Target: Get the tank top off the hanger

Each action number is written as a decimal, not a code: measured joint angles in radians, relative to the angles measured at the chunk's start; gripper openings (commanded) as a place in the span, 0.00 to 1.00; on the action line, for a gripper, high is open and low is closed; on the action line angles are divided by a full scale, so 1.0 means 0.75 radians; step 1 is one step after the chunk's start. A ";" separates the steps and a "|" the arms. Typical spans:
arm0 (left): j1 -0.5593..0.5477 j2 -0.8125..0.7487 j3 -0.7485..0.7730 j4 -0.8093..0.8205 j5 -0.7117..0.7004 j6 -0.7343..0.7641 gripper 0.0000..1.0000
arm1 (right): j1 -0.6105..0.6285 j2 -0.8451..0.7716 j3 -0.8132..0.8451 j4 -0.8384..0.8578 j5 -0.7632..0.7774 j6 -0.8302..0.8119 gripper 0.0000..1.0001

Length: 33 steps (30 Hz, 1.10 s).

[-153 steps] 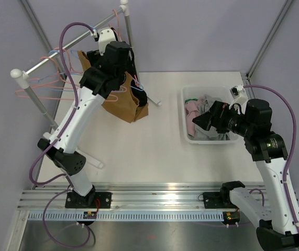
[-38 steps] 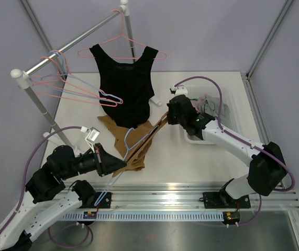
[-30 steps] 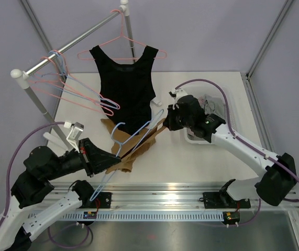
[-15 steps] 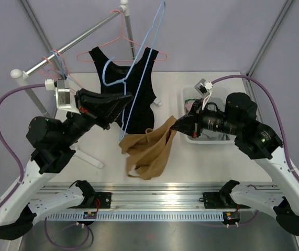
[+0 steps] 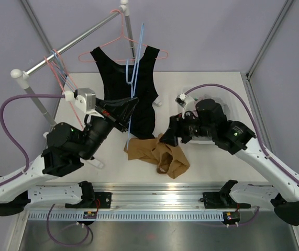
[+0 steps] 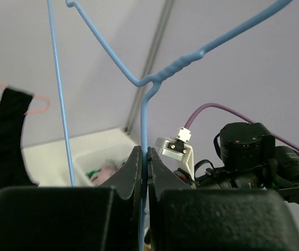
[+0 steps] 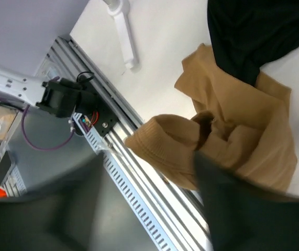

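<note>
**A:** Starting at your left, what stands there?

**B:** You have the clothes rack (image 5: 65,48) over the far-left corner of the desk (image 5: 212,162). A bunch of pink hangers (image 5: 60,65) crowds its rail.

**A:** And the left tool?

**B:** Your left tool (image 5: 131,106) is raised above the desk, left of the middle, and it is clamped tight on the blue hanger (image 5: 135,63). In the wrist view both fingers (image 6: 131,170) pinch the wire just under the twisted neck. The hanger stands upright, its frame rising above the tool.

**A:** Where is the top you were after?

**B:** The tan tank top (image 5: 159,154) is off the blue hanger. It lies crumpled on the desk, about midway along the front edge. Its far side sits just below the hem of a black tank top (image 5: 148,99), which hangs on a single pink hanger (image 5: 119,37) from the rail near the far edge.

**A:** What about the right tool?

**B:** Your right tool (image 5: 166,139) is raised well above the tan top's right side, and from above it overlaps the cloth. In its wrist view the fingers stand well apart, with the tan fabric on the desk below them.

**A:** Anything further right?

**B:** A white bin (image 5: 230,104) with clothes in it sits toward the desk's right edge. Your right arm hides much of it.
</note>
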 measured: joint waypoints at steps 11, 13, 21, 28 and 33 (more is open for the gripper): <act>-0.123 -0.026 -0.076 -0.602 -0.896 -0.435 0.00 | 0.031 0.043 -0.141 0.067 0.193 0.037 0.99; -0.076 0.039 0.045 -0.772 -0.948 -0.532 0.00 | 0.031 0.043 -0.136 0.071 0.204 0.037 1.00; 0.505 0.224 0.391 -1.023 -0.731 -0.674 0.00 | 0.031 0.036 -0.132 0.081 0.216 0.063 0.99; 0.887 0.397 0.568 -1.021 -0.325 -0.657 0.00 | 0.031 0.015 -0.132 0.088 0.217 0.063 1.00; 1.091 0.461 0.603 -0.989 -0.046 -0.655 0.00 | 0.031 0.058 -0.102 0.088 0.224 0.039 1.00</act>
